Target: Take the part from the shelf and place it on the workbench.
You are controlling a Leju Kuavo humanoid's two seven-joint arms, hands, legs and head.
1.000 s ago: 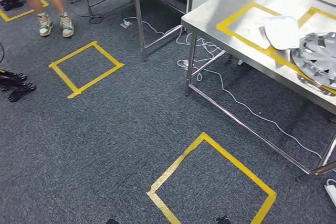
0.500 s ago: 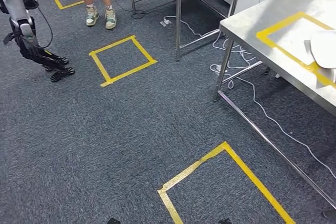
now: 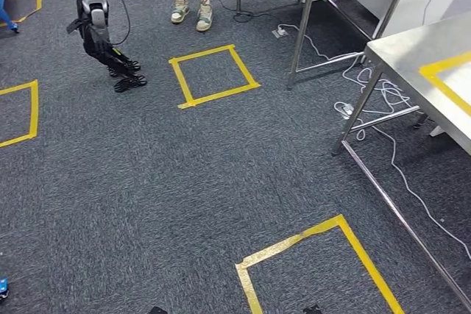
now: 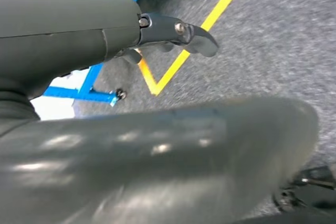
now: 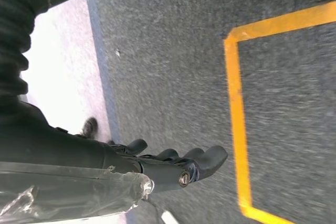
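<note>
Workbench (image 3: 411, 49) and hands are well apart: nearest, the left hand (image 4: 166, 27) and the right hand (image 5: 158, 169) are hanging empty over nubby grey carpet (image 3: 139, 182), their dark fingers loosely extended. Beyond a yellow tape square (image 3: 327, 229), the bench is standing at the right on slim tubular legs, its flat brushed-steel top catching light. Farther off, a person's sneakers (image 3: 191, 12) are resting beside another robot's legs.
</note>
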